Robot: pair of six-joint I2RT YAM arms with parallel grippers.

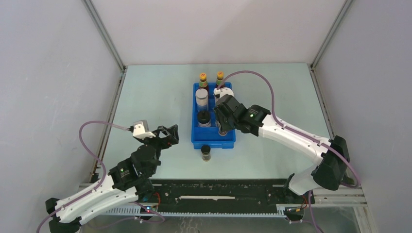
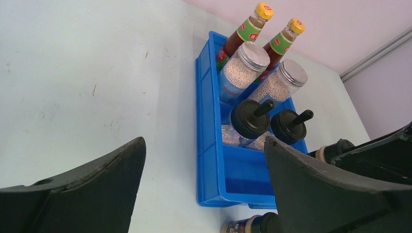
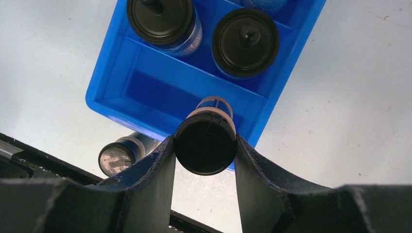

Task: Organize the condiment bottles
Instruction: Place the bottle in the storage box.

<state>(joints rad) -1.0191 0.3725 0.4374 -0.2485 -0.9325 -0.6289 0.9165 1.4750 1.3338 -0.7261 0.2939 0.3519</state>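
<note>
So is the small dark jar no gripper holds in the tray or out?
Out: the dark jar stands on the table, outside the blue tray's near wall.

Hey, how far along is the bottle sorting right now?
Done: sauce bottles, grey-lidded jars and black-lidded jars stand paired in the tray. In hand: right gripper holds a dark jar over the tray's near end. Remaining: the second dark jar, on the table.

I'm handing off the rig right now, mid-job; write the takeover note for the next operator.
Left gripper: open, empty, left of the blue tray.
Right gripper: shut on a tiny dark jar over the tray's near compartment.
Done: sauce bottles, grey-lidded jars, black-lidded jars paired in the tray.
Left: seat the held jar, then the second tiny jar standing on the table before the tray.
</note>
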